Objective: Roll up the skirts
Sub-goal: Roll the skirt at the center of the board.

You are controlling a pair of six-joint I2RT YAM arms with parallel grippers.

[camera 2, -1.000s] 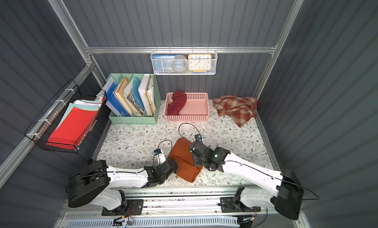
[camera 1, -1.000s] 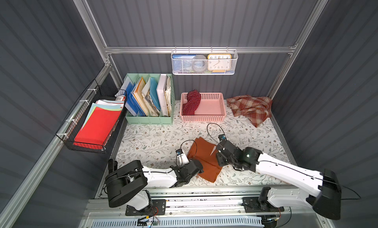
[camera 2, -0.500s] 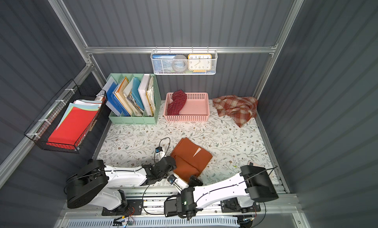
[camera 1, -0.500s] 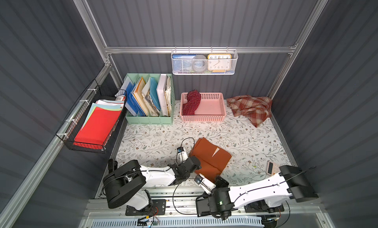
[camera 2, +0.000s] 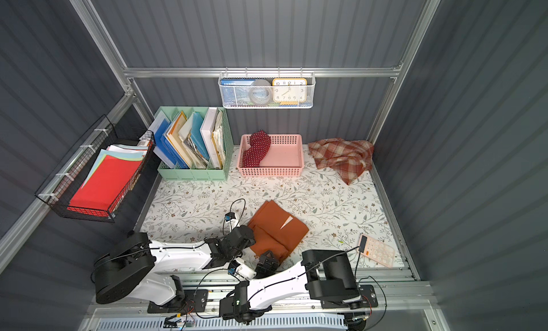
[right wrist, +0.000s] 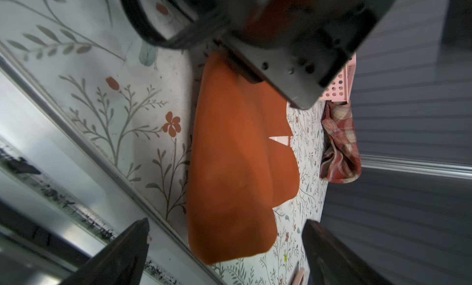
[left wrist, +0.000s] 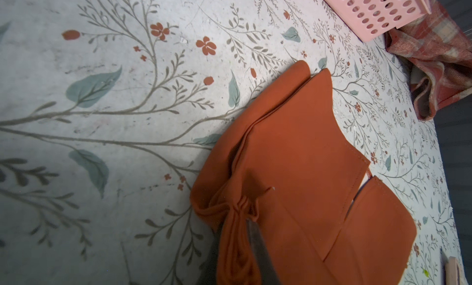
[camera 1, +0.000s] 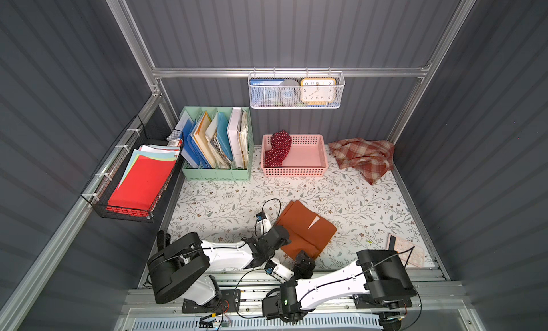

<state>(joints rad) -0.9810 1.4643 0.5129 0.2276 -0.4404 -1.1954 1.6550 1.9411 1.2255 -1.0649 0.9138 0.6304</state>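
Note:
The rust-orange skirt lies folded flat near the front of the table. My left gripper is shut on a bunched corner of it at its near-left edge, seen in both top views. My right gripper stands wide open just off the skirt's front corner, with the orange skirt lying ahead of its fingers. The polka-dot skirt sits in the pink basket. At the back right lies the plaid skirt, crumpled.
A green file organiser stands at the back left. A black wire basket of red paper hangs on the left wall. A white mesh basket with a clock hangs on the back rail. A pink calculator lies at the front right.
My right arm has pulled back off the orange skirt to the table's front edge and its jaws have opened. The skirt now lies spread wider to the right. The left gripper keeps its hold.

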